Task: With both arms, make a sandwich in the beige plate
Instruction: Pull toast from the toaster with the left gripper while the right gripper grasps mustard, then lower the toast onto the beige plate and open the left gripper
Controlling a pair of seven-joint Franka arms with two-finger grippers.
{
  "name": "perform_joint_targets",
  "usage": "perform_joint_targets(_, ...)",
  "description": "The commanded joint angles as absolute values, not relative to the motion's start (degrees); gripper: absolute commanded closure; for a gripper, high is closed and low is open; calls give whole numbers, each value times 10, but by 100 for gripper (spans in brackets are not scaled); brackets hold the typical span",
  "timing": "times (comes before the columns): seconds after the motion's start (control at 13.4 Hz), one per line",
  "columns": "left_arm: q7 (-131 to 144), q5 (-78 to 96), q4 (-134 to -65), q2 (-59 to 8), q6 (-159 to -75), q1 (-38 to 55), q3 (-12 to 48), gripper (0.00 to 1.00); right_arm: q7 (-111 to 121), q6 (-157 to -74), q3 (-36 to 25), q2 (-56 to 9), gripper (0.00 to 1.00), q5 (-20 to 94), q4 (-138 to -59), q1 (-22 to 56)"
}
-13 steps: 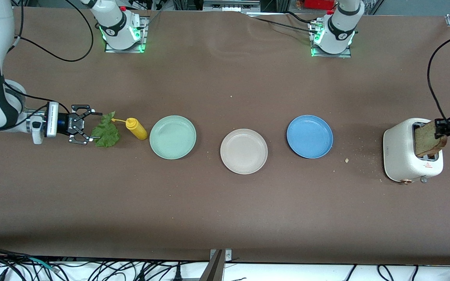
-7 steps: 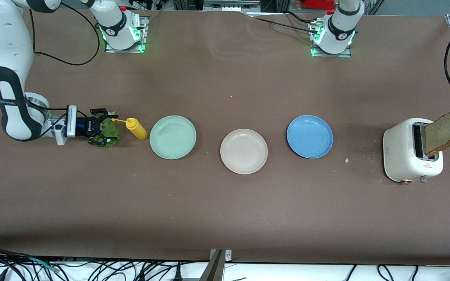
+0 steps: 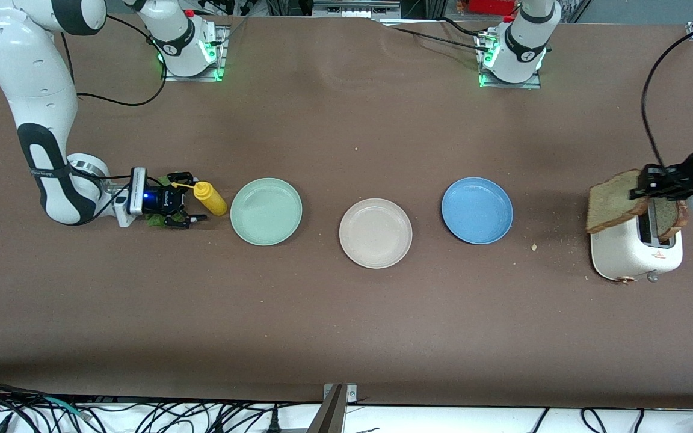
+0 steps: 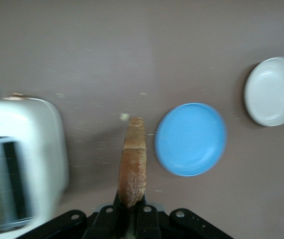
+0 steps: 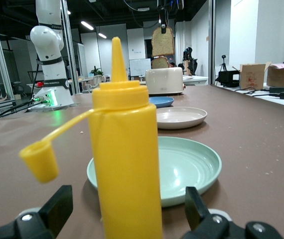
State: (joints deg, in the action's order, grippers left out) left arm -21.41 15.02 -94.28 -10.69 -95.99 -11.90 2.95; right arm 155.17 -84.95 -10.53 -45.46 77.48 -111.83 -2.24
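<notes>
Step in hand: we bring first bread slice (image 3: 614, 201) out of toaster (image 3: 629, 252). Left gripper (image 3: 647, 185) clamped on slice, over toaster. Beige plate (image 3: 375, 233) bare, between green plate (image 3: 266, 211) and blue plate (image 3: 477, 210). Right gripper (image 3: 185, 209) spread apart, low over lettuce (image 3: 155, 221), reaching for mustard bottle (image 3: 210, 198). Next: we carry slice over blue plate, lower onto beige plate; right must pinch bottle, not lettuce.

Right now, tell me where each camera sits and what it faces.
Front view: high across the table, facing both arms, the beige plate central.
Left wrist view: looks down past the left gripper shut on a bread slice.
Right wrist view: low, between the open right gripper fingers, facing the mustard bottle.
Shared: the beige plate.
</notes>
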Motion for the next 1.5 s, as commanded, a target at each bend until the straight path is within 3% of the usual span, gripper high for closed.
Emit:
perform_joint_targets(0.0, -164, 222, -928, -133, -919, -95, 25, 100, 1573, -834, -93, -463, 1, 788, -1110, -28)
perform_joint_targets(0.07, -163, 249, -929, -143, -910, -88, 25, 100, 1583, -827, -93, -465, 9, 800, -1111, -27)
perform_joint_targets(0.15, -163, 274, -929, -156, -899, -83, 25, 100, 1604, -826, -93, -466, 27, 808, -1109, -26)
perform_joint_targets(0.22, -161, 306, -930, -171, -895, -71, 25, 100, 1613, -825, -93, -466, 55, 812, -1109, -27)
perform_joint_targets(0.37, -159, 364, -928, -206, -895, -54, 25, 100, 1612, -821, -93, -467, 78, 815, -1109, -29)
perform_joint_targets(0.45, -168, 383, -927, -222, -895, -40, 25, 100, 1612, -819, -94, -466, 85, 814, -1107, -30)
perform_joint_targets(0.67, -171, 460, -926, -267, -898, -1, 25, 100, 1604, -807, -96, -461, 94, 814, -1106, -36)
perform_joint_targets(0.97, -167, 535, -891, -343, -903, 53, 25, 100, 1550, -799, -106, -434, 96, 803, -1094, -38)
perform_joint_targets(1.42, -171, 631, -884, -400, -1071, 127, 25, 100, 1338, -834, -111, -349, 98, 715, -1018, -30)
